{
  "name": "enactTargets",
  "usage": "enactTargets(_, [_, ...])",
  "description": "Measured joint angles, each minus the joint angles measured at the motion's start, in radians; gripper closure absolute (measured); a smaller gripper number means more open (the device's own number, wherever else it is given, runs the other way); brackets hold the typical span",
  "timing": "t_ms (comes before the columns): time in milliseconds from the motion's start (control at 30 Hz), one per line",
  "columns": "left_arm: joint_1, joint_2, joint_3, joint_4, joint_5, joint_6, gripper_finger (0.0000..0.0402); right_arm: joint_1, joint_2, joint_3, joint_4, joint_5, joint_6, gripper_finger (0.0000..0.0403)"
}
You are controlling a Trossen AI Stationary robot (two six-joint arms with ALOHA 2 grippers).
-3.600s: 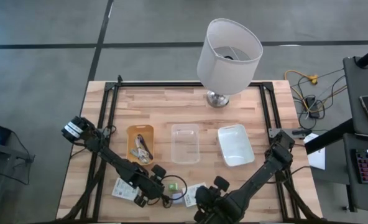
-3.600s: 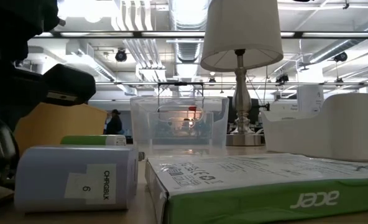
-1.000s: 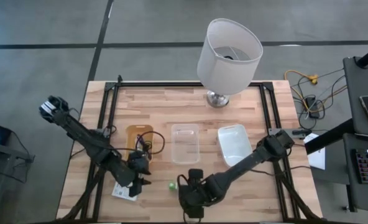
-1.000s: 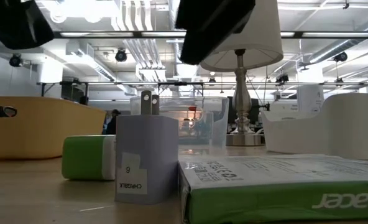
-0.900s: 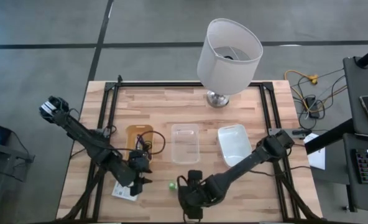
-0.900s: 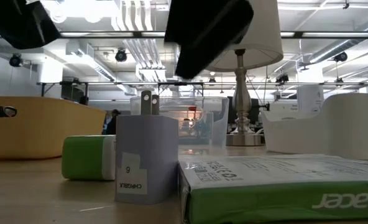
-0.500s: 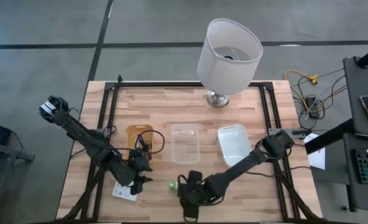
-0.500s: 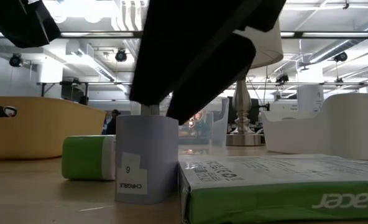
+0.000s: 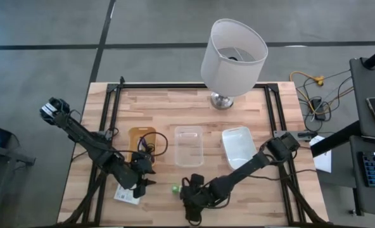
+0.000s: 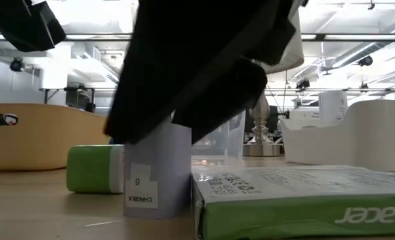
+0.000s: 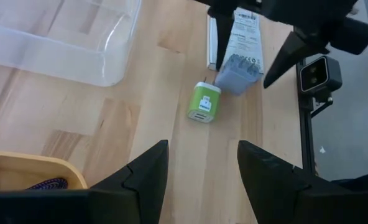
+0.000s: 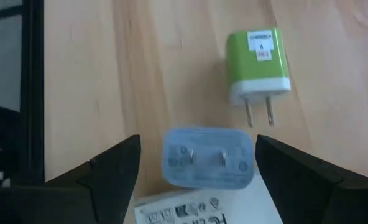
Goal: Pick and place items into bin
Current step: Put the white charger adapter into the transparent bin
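Two chargers wait at the table's near edge, and the right gripper is over one of them. From above, the green charger shows as a small dot just beside the right arm's wrist; the grey-blue one is hidden under that arm. The clear bin sits mid-table between a wooden tray and a white tray. The left gripper waits near the wooden tray.

At table level, the grey-blue charger stands upright with its labelled face forward, touching a white packet with green print; the green charger lies behind. Dark gripper parts hang over the upright cube's top — contact cannot be told.

The left wrist view shows its own fingers spread over bare wood, holding nothing, with both chargers and the packet well ahead.

The right wrist view looks straight down on the grey-blue charger, prongs up, centred between fingers spread wide either side. To grasp it well, I'd descend straight — keeping the cube centred, pads on its flat sides below the prongs, clear of the packet edge against it — then close firmly before lifting toward the clear bin.
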Motion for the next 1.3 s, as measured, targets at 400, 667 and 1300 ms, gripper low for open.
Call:
enactTargets(400, [0.002, 0.000, 0.000, 0.000, 0.000, 0.021, 0.0226, -0.001, -0.001, -0.067, 0.074, 0.018, -0.034, 0.0126])
enactTargets(667, [0.004, 0.000, 0.000, 0.000, 0.000, 0.023, 0.0226, -0.004, 0.001, -0.079, 0.097, 0.019, -0.061, 0.0161])
enactTargets(1300, [0.006, -0.003, -0.001, -0.001, 0.000, 0.026, 0.0226, -0.021, -0.086, 0.195, -0.441, 0.298, 0.175, 0.0218])
